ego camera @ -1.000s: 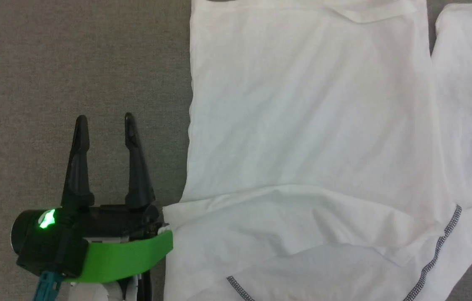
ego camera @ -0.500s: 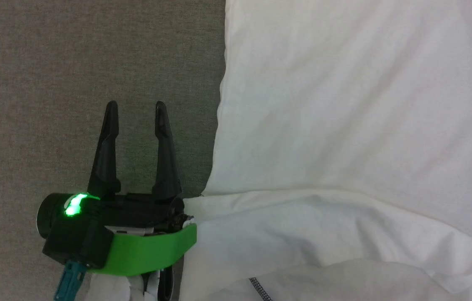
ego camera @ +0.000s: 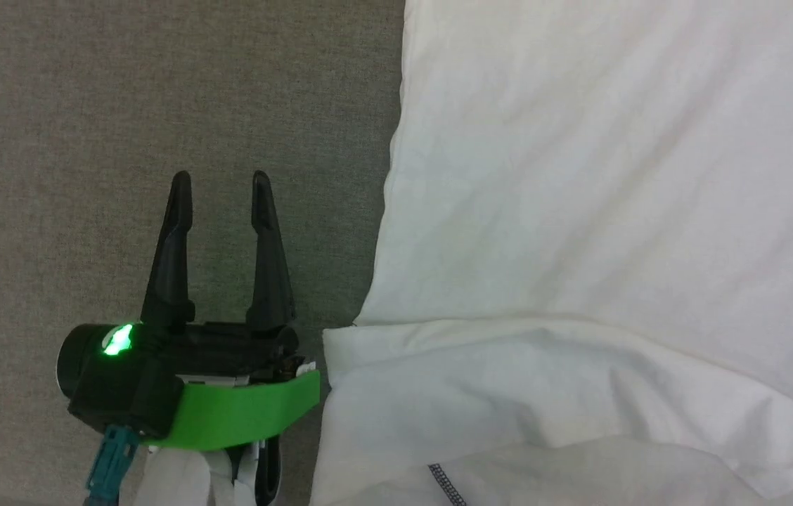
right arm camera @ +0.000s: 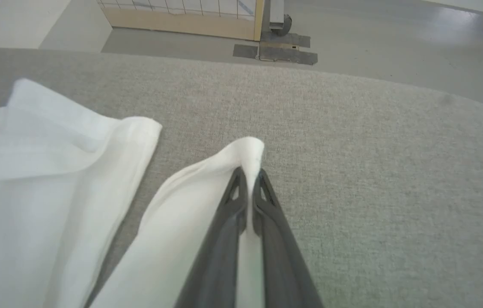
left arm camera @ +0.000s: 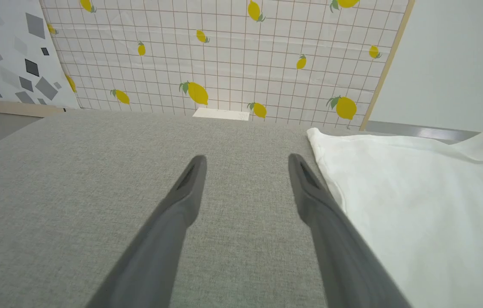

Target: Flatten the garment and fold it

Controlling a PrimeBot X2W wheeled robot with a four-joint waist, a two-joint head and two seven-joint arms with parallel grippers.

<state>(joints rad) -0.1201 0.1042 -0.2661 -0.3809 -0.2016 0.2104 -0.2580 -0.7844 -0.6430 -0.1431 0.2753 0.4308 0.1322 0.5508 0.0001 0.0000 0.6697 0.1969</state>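
In the lower middle of the right wrist view, the right gripper (right arm camera: 250,172) is pinched tight on a raised fold at the edge of the white thin cotton T-shirt (right arm camera: 181,222), which lies spread on the grey woven-fabric table (right arm camera: 374,171). To do this step well, I judge it should draw that edge outward, low and steady, so the cloth smooths without bunching or dragging the body along. At the lower left of the head view, the left gripper (ego camera: 220,179) hovers over bare table just beside the shirt's left edge, fingers spread wide and holding nothing. Compared with a second ago, the head camera has shifted. The shirt's left edge now sits further right in the frame, while the left gripper is spread as before.
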